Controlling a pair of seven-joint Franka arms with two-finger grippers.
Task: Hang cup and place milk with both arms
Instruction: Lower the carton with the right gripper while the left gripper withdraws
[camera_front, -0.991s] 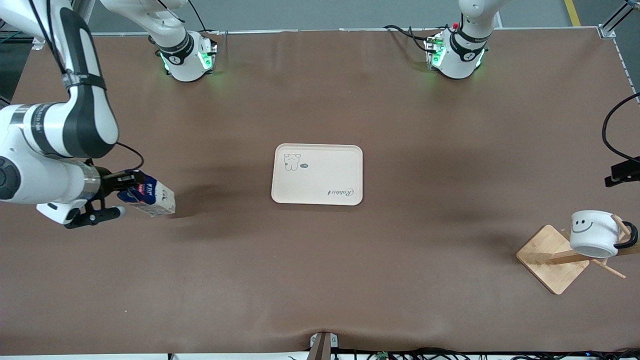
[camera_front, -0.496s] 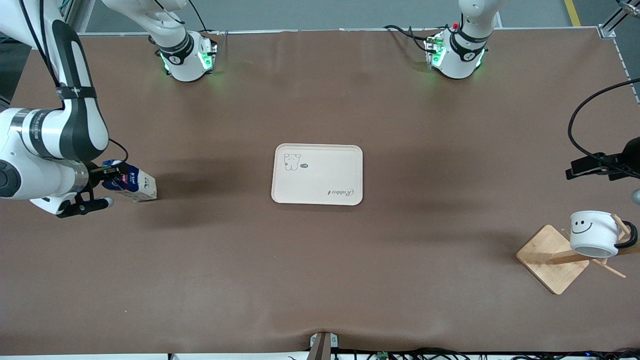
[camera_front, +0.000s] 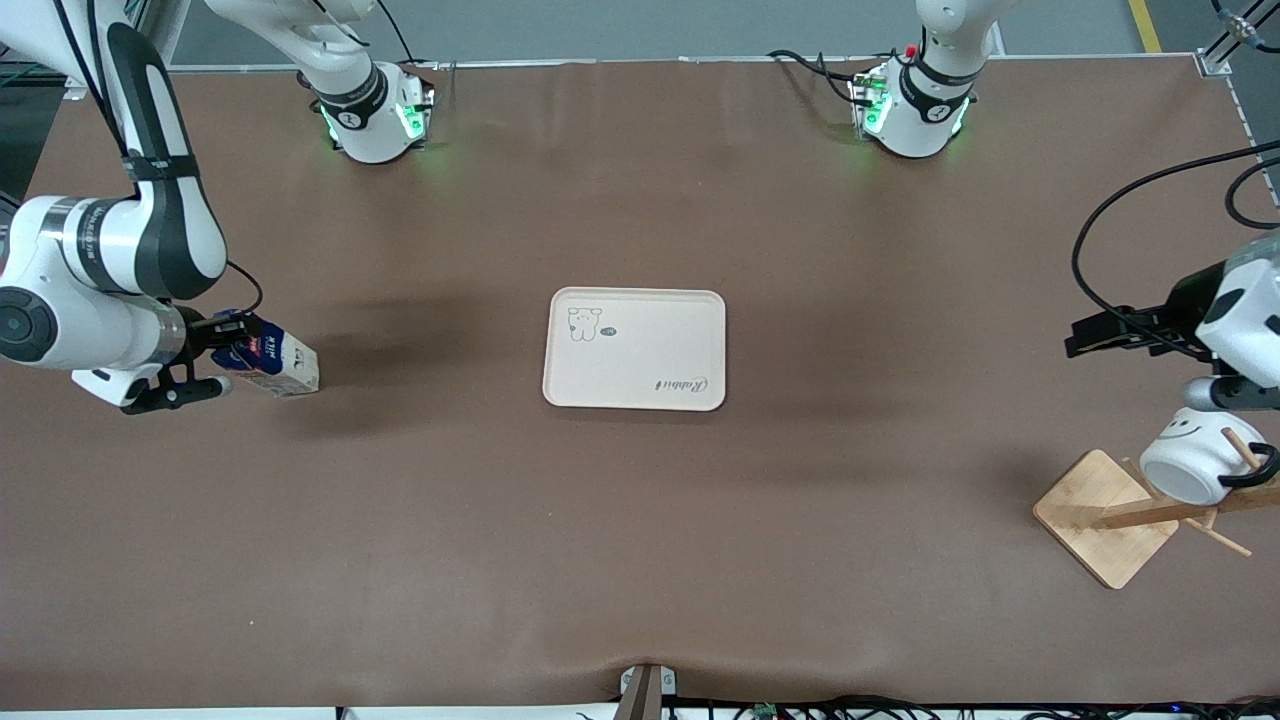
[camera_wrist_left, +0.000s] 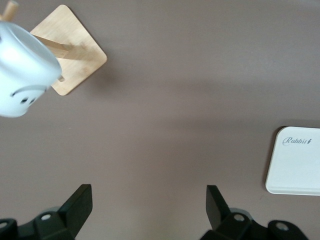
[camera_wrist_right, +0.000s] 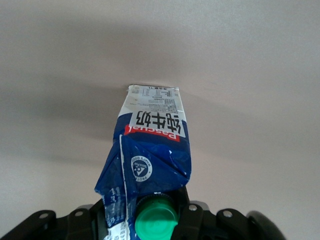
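Note:
The milk (camera_front: 268, 364), a dark-blue and white carton, lies tilted in my right gripper (camera_front: 228, 343) low over the right arm's end of the table. In the right wrist view the gripper (camera_wrist_right: 150, 212) is shut on the milk (camera_wrist_right: 152, 145) at its top, around the green cap (camera_wrist_right: 156, 218). The cup (camera_front: 1193, 462), a white mug with a smiley face, hangs tilted on a peg of the wooden rack (camera_front: 1098, 516) at the left arm's end. My left gripper (camera_front: 1085, 335) is open and empty, up in the air beside the rack. In the left wrist view, the left gripper (camera_wrist_left: 149, 200) shows with the cup (camera_wrist_left: 22, 75).
A cream tray (camera_front: 690, 320) lies at the middle of the brown table, also seen in the left wrist view (camera_wrist_left: 295, 165). The rack's square base shows in the left wrist view (camera_wrist_left: 80, 47). Black cables loop from the left arm above the rack.
My right gripper carried the milk toward the right arm's end of the table. My left arm came into view beside the rack. The cup now hangs more tilted.

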